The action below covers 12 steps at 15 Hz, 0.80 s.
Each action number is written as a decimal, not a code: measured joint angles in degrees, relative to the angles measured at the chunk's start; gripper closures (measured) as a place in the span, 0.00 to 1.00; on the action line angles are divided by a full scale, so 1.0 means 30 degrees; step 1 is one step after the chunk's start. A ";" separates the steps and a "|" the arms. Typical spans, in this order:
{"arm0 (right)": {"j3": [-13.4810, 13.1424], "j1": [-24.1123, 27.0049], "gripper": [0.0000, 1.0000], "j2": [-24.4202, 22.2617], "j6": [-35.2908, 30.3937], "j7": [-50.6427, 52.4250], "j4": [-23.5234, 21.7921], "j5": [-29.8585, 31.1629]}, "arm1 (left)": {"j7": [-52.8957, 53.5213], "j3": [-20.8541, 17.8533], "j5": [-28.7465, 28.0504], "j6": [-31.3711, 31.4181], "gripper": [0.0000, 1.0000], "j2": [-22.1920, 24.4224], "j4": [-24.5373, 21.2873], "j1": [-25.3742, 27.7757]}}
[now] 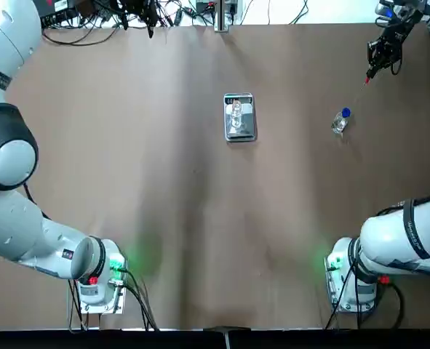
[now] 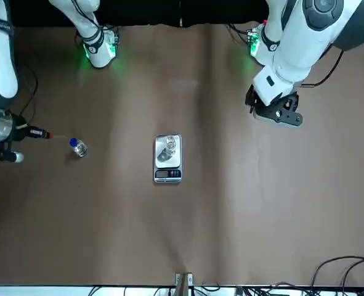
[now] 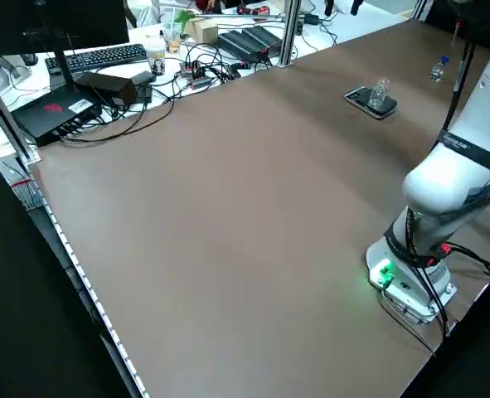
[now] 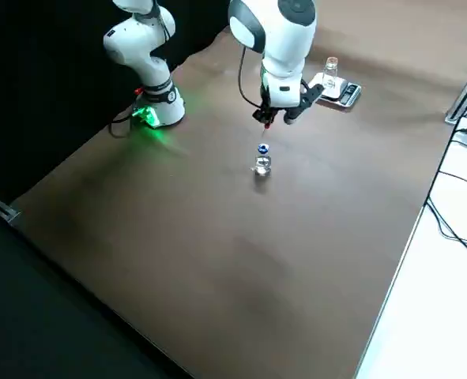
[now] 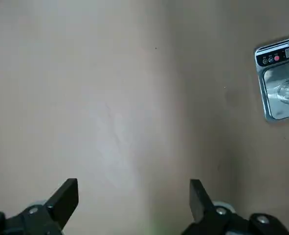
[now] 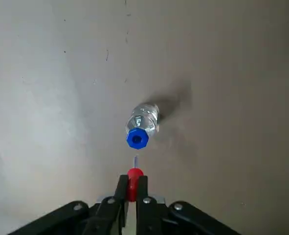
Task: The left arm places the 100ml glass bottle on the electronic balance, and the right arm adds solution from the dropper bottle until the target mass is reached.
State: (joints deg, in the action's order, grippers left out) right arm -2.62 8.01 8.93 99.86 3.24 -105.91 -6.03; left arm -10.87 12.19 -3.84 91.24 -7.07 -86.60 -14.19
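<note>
On the electronic balance (image 1: 239, 118), mid-table, the 100ml glass bottle (image 1: 236, 112) stands upright on the metal plate, so I take the left arm's part as done; my left gripper (image 5: 133, 198) hangs empty, jaws wide apart, well off to the balance's left side. To the balance's right, well apart from it, the dropper bottle (image 6: 142, 125) stands with its blue collar showing and the dropper out. My right gripper (image 6: 132, 188) has its jaws pinched on the red bulb (image 6: 133, 175), pipette tip just above that bottle. Next I'd carry the dropper level across to the balance, centre the tip over the glass bottle's mouth without touching it, then squeeze gently, one drop at a time, watching the display.
</note>
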 joint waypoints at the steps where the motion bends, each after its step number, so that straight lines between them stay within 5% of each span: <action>1: 0.0010 -0.0002 0.89 -0.0297 0.0310 0.0000 -0.0444 0.0002 | 0.0000 -0.0001 -0.0001 0.0000 0.00 0.0000 0.0000 -0.0005; 6: 0.0013 0.0000 0.89 -0.1148 0.2510 0.0182 -0.2782 0.0011 | 0.0000 -0.0012 -0.0018 0.0000 0.00 -0.0069 -0.0051 0.0001; 12: 0.0131 -0.0009 0.89 -0.1357 0.4039 0.0206 -0.3038 0.0000 | 0.0000 -0.0013 -0.0019 0.0000 0.00 -0.0468 -0.0061 0.0001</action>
State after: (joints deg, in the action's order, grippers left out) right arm -2.23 7.98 4.86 111.98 3.86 -115.03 -6.03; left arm -10.87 12.15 -3.89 91.24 -8.48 -86.78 -14.19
